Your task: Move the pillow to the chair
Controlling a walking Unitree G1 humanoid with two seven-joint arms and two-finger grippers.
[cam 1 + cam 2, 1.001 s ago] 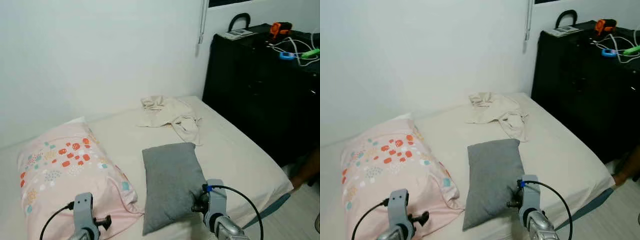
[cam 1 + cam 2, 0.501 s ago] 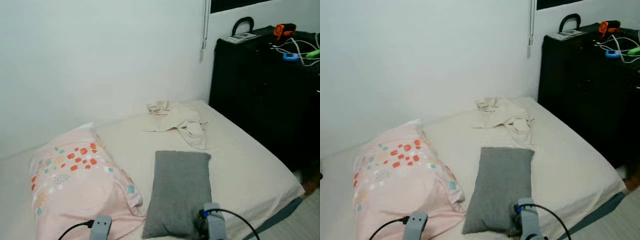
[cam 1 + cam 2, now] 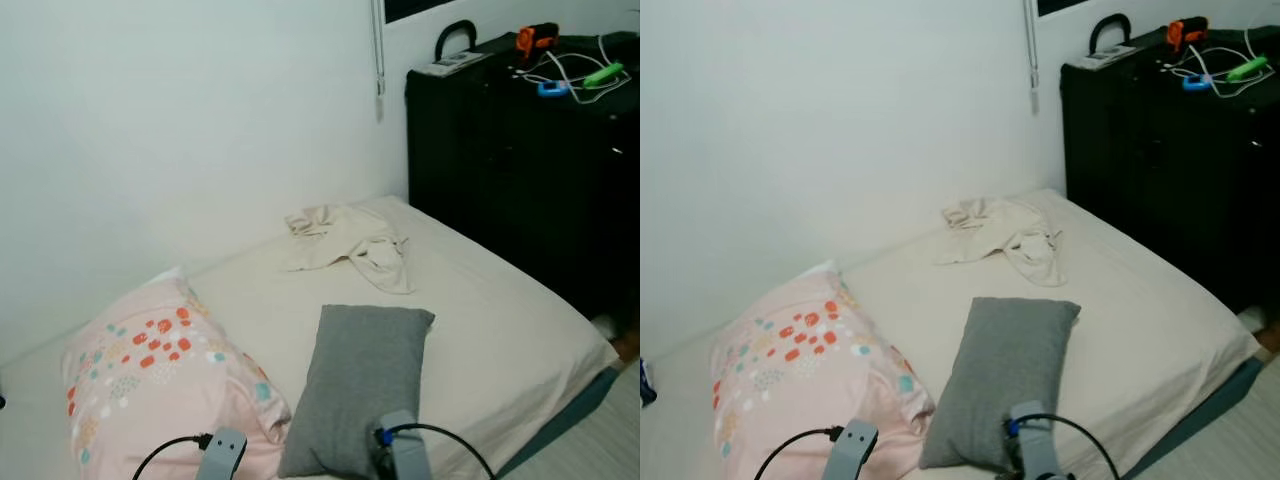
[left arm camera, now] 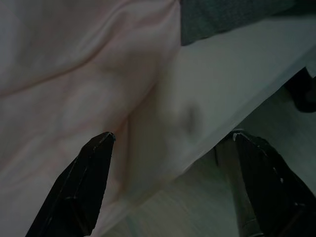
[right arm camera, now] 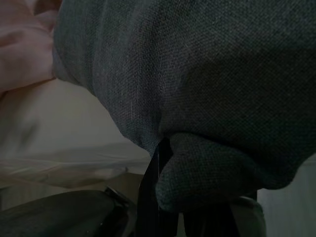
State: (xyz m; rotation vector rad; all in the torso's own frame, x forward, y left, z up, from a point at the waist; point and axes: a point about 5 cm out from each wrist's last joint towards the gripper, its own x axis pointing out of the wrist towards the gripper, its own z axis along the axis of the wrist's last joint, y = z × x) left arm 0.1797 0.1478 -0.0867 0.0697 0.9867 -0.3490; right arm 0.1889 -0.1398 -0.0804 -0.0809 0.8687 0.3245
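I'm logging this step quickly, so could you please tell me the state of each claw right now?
Left claw: open, holding nothing, over the bed edge beside the pink pillow.
Right claw: shut on the grey pillow.

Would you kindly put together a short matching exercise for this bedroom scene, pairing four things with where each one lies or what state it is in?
Things:
1. grey pillow
2. pink patterned pillow
3. crumpled beige cloth
4. left gripper

Places or states:
A. far part of the bed, near the wall
B. pinched at its near edge by the right gripper
C. open, over the bed's near edge
D. on the bed at the robot's left, beside the grey one

Pairs: 1-B, 2-D, 3-A, 4-C
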